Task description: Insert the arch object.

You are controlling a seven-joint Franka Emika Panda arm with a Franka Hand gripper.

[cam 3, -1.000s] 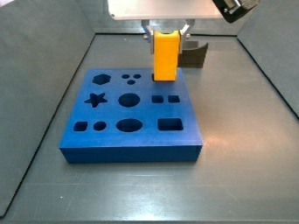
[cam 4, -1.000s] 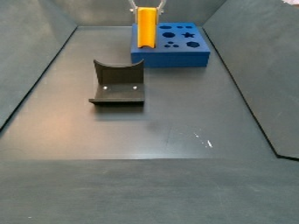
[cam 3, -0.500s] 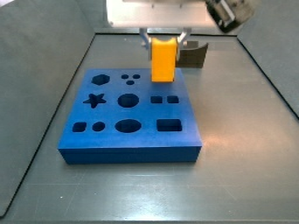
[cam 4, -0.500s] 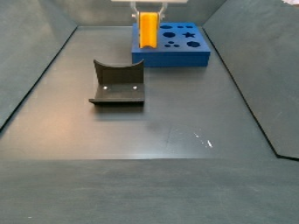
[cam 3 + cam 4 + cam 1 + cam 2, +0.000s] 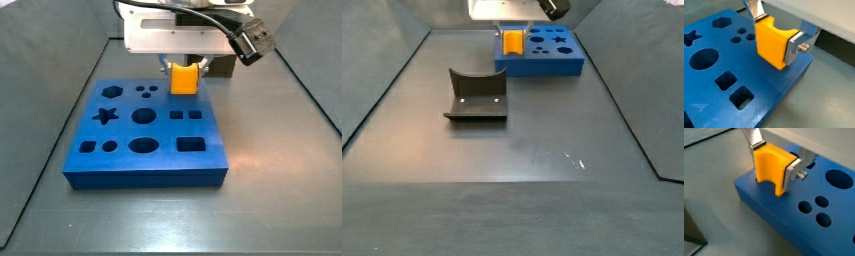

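Observation:
The arch object is an orange-yellow block with a semicircular notch in its end. My gripper (image 5: pixel 776 31) is shut on it (image 5: pixel 774 46), silver fingers (image 5: pixel 795 44) clamping its two sides. It stands upright at the far edge of the blue board (image 5: pixel 784 86), its lower end in or at a hole there (image 5: pixel 769 170). In both side views the gripper (image 5: pixel 183 62) hangs low over the board's (image 5: pixel 147 172) edge with the arch object (image 5: pixel 183 80) below it. It also shows small in the other side view (image 5: pixel 513 42).
The blue board (image 5: pixel 543 68) has several shaped holes: star, circles, squares, hexagon. The dark fixture (image 5: pixel 476 95) stands on the grey floor apart from the board; in a side view it shows just behind the gripper (image 5: pixel 223 62). Grey walls enclose the floor.
My gripper has come down with the arch object. The block, first held just above the board, now has its lower end at the board's far edge.

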